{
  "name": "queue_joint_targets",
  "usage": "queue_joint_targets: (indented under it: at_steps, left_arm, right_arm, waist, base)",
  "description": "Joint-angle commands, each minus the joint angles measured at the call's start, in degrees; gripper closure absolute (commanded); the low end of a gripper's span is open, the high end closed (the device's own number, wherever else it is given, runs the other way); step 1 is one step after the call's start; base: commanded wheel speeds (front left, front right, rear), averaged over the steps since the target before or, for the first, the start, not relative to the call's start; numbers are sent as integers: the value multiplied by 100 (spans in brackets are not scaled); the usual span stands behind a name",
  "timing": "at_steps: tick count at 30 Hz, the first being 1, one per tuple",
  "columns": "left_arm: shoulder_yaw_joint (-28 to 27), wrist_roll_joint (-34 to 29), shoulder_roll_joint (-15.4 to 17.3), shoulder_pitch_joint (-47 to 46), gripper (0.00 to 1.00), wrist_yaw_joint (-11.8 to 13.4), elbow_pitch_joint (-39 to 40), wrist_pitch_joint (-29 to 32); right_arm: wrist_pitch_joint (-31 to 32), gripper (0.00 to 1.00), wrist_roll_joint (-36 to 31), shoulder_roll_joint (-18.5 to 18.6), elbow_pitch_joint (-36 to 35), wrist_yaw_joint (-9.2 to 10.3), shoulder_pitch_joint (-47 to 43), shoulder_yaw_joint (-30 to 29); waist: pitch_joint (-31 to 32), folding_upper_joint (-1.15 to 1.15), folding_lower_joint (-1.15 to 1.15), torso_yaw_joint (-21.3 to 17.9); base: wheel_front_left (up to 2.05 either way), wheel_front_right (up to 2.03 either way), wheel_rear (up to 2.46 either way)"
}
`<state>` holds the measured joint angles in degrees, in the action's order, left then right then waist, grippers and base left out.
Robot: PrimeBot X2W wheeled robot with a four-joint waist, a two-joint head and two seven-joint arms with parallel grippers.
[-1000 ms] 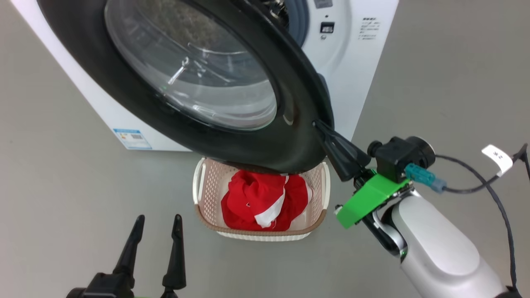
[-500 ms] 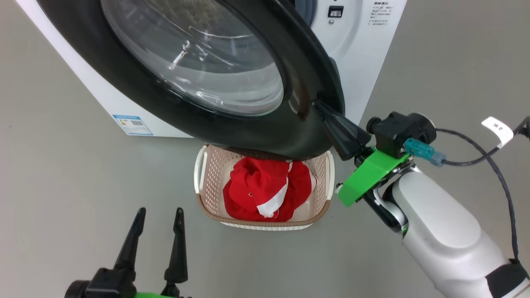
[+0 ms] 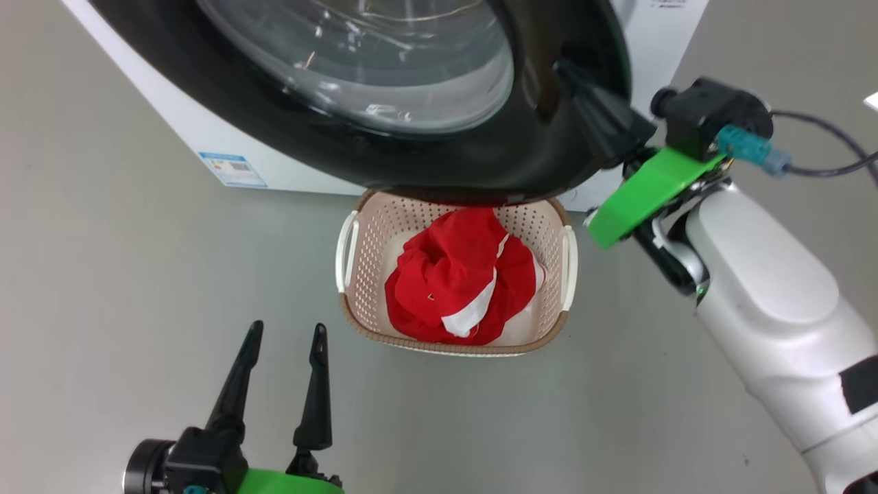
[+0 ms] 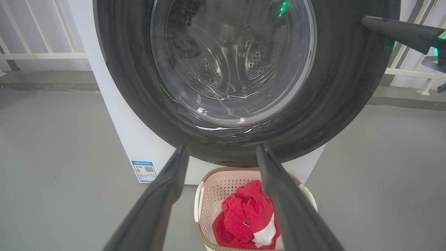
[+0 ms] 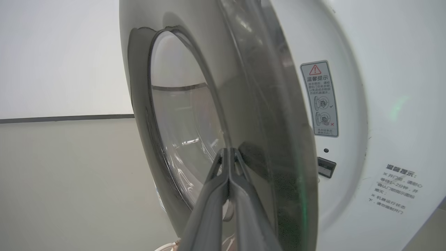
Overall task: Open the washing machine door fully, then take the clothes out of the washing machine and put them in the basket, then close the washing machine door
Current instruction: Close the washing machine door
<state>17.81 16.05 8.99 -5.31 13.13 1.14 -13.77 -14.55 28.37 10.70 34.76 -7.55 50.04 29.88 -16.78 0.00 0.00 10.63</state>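
Two grippers are showing in the head view. Grey floor [image 3: 103, 274] is running all round. A blue label [image 3: 233, 168] is sitting on the lower corner of the washing machine [image 3: 206, 130], upper left of frame. A green bracket [image 3: 645, 192] and a dark cable [image 3: 823, 168] with a teal connector [image 3: 744, 147] are riding on the right wrist, upper right. In the left wrist view a white railing [image 4: 35, 52] is standing behind the machine, upper left. In the right wrist view a warning sticker [image 5: 322, 99] is showing on the white front, right of centre.

Obstruction: the washing machine door [image 3: 446, 158] is hanging ajar across the top of the head frame, and its black rim is covering the far end of the basket [image 3: 370, 274] in that view. The rim is looking glossy. The glass porthole [image 3: 384, 62] is bulging and catching reflections, and the perforated steel drum [image 4: 233, 59] is showing through it in the left wrist view.

At upper right the right gripper [image 3: 566, 68] is keeping its fingers pressed together, gripping nothing, tips resting against the door's rim. At lower left the left gripper [image 3: 287, 329] is holding its fingers spread wide, empty, hovering over bare floor and apart from the basket.

At centre frame the clothes [image 3: 453, 281] are lying bunched inside the basket, bright red with a white stripe. The basket is sitting on the floor just in front of the machine.
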Motion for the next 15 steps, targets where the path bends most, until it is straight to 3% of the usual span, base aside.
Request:
queue_joint_targets:
  at_steps: [1,15]
  left_arm:
    - [-163,-38,39,-169,0,13,94,-65]
    - [-65,-99,-166,-461,0,-92,-36,-116]
  right_arm:
    - [-44,100,83,-27,-19,6,155,-26]
    - [-44,100,267,109,835,6,1174,-413]
  waist:
    - [-83,0,0,75]
    - [-427,0,0,320]
  base:
    - [0,0,0]
    - [0,0,0]
